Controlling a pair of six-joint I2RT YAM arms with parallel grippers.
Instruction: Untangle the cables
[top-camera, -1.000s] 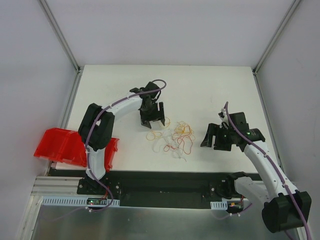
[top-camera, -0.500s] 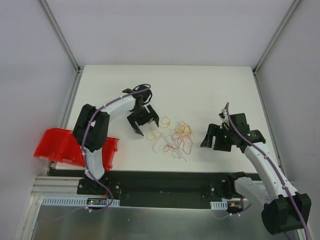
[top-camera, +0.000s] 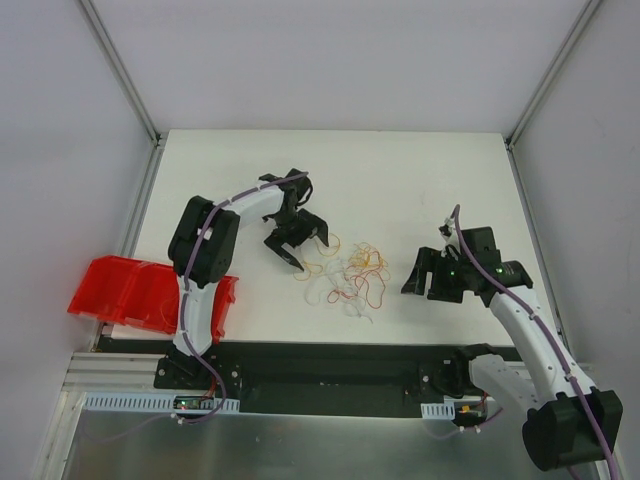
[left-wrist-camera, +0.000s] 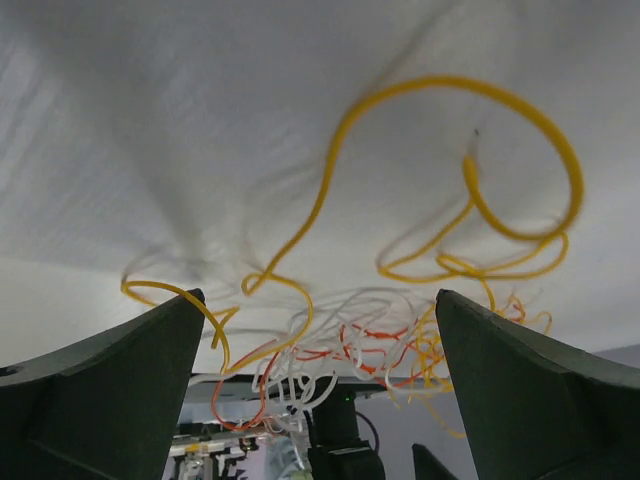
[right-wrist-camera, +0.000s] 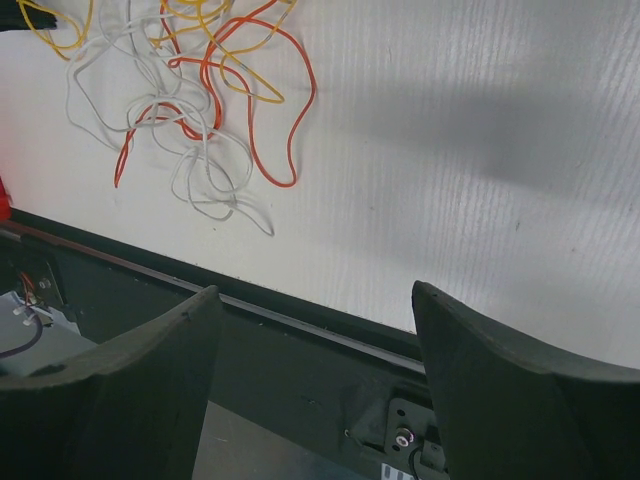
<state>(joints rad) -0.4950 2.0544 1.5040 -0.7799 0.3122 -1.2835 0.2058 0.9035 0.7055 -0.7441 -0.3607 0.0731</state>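
The cables (top-camera: 348, 273) lie as a loose tangle of thin red, orange-yellow and whitish strands on the white table, between the two arms. My left gripper (top-camera: 307, 249) is open and empty at the tangle's left edge, pointing toward it. In the left wrist view the cables (left-wrist-camera: 380, 340) lie ahead between the open fingers, with a yellow loop (left-wrist-camera: 470, 170) closest. My right gripper (top-camera: 415, 281) is open and empty, to the right of the tangle and apart from it. In the right wrist view the cables (right-wrist-camera: 190, 110) lie at the upper left.
A red bin (top-camera: 140, 293) sits at the table's near left edge beside the left arm's base. The black front rail (right-wrist-camera: 330, 340) runs along the table's near edge. Metal frame posts (top-camera: 120, 70) stand at the back corners.
The left gripper has swung about at the tangle's left side, first leftward and then back right, now turned toward the cables. The right arm has barely moved. The cables lie as before.
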